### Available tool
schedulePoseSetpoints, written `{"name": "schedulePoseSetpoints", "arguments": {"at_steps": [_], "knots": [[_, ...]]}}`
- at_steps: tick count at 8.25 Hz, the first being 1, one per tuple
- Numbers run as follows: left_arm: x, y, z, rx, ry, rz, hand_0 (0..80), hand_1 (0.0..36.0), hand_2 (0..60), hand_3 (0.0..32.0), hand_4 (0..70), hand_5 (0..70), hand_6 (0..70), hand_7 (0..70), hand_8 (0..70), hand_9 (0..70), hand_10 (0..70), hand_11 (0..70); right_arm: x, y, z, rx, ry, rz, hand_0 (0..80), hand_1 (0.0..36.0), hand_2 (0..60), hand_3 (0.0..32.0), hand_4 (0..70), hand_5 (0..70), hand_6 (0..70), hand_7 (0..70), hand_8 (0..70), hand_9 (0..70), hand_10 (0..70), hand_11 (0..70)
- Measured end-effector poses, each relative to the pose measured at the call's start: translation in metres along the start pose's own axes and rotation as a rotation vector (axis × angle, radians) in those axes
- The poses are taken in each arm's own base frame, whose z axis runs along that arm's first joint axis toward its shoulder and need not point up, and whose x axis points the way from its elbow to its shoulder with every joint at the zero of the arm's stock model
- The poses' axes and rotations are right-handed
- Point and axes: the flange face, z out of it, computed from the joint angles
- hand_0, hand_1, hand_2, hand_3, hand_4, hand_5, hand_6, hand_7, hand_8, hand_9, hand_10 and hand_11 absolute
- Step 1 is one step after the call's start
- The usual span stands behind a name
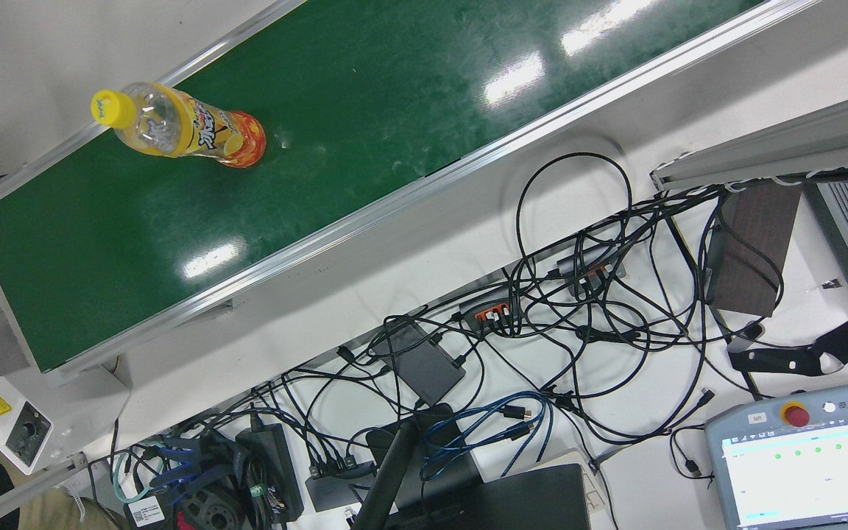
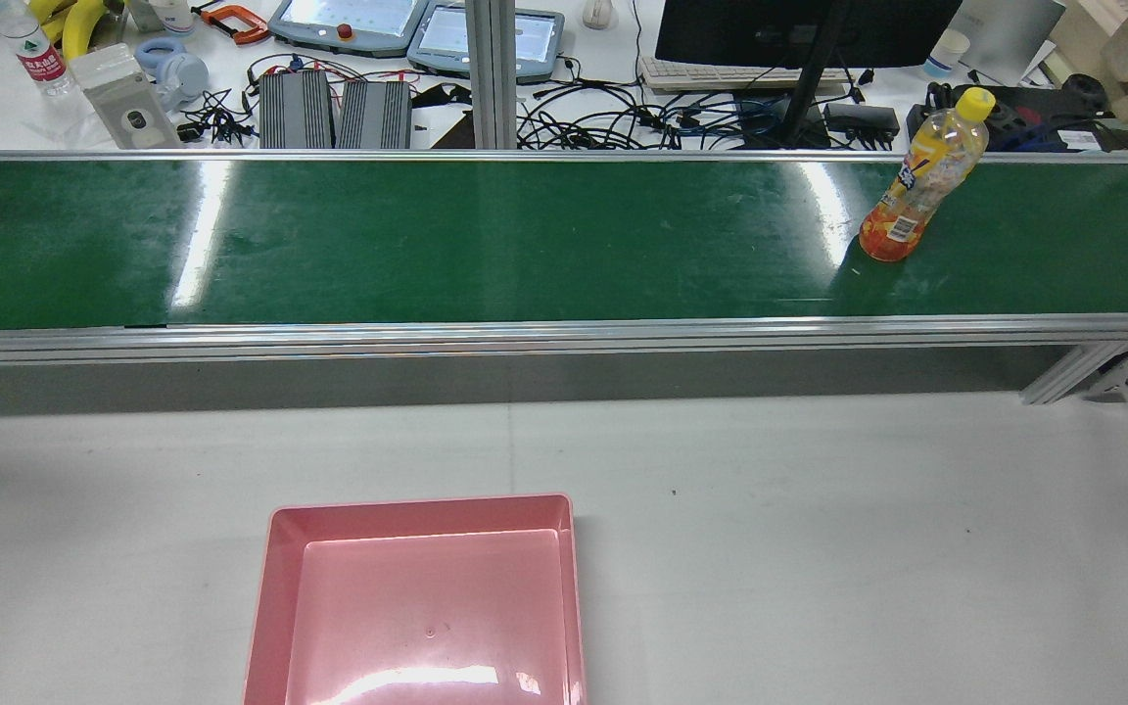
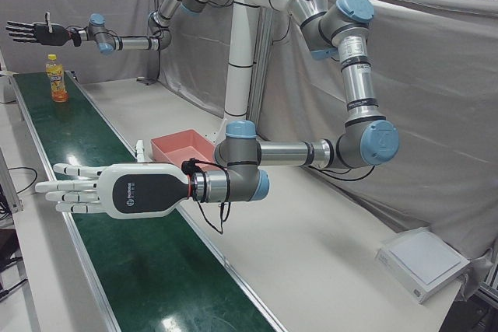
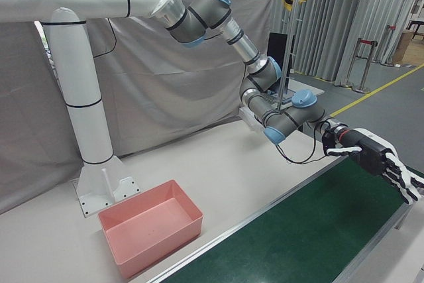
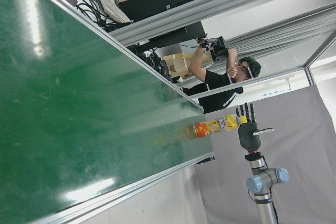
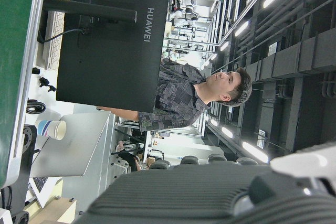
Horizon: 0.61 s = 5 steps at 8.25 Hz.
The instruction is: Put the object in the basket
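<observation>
A clear bottle [image 2: 919,182] with a yellow cap and an orange label stands upright on the green conveyor belt [image 2: 427,245], at the right end in the rear view. It also shows in the front view [image 1: 181,131] and the left-front view [image 3: 55,78]. The empty pink basket [image 2: 417,505] sits on the white table before the belt. My right hand [image 3: 35,33] is open, fingers spread, in the air above the bottle; it also shows in the left-front view. My left hand [image 3: 109,190] is open over the belt, far from the bottle [image 5: 218,126].
Beyond the belt lies a desk with a monitor [image 2: 799,29], tangled cables [image 1: 542,316], teach pendants [image 2: 349,20] and a paper cup [image 6: 51,128]. People stand beyond the desk. The belt has raised aluminium rails [image 2: 525,333]. The arms' white pedestal [image 4: 86,130] stands behind the basket [image 4: 159,246].
</observation>
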Motion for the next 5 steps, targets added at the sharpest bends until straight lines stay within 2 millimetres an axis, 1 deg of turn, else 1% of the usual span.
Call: {"name": "schedulePoseSetpoints", "arguments": {"at_steps": [1,3,5], "knots": [[-0.007,-0.001,0.001,0.002,-0.01,-0.002,46.6,6.4,0.0,0.0,13.4,12.6,0.0,0.0,3.6,5.6,9.3,14.4,0.0,0.0,0.0,0.001,0.0,0.0,0.0,0.0,0.0,0.0,0.0,0.0,0.0,0.0,0.0,0.0,0.0,0.0],[-0.015,-0.01,0.001,-0.001,-0.013,-0.012,46.5,6.5,0.0,0.0,13.4,13.0,0.0,0.0,3.8,6.0,8.9,13.8,0.0,-0.001,0.0,0.001,0.0,0.0,0.0,0.0,0.0,0.0,0.0,0.0,0.0,0.0,0.0,0.0,0.0,0.0],[-0.019,-0.017,0.002,-0.015,-0.009,-0.023,46.6,7.1,0.0,0.0,14.8,13.7,0.0,0.0,4.9,8.7,8.1,12.6,0.0,0.0,0.0,0.001,0.0,0.0,0.0,0.0,0.0,0.0,0.0,0.0,0.0,0.0,0.0,0.0,0.0,0.0]]}}
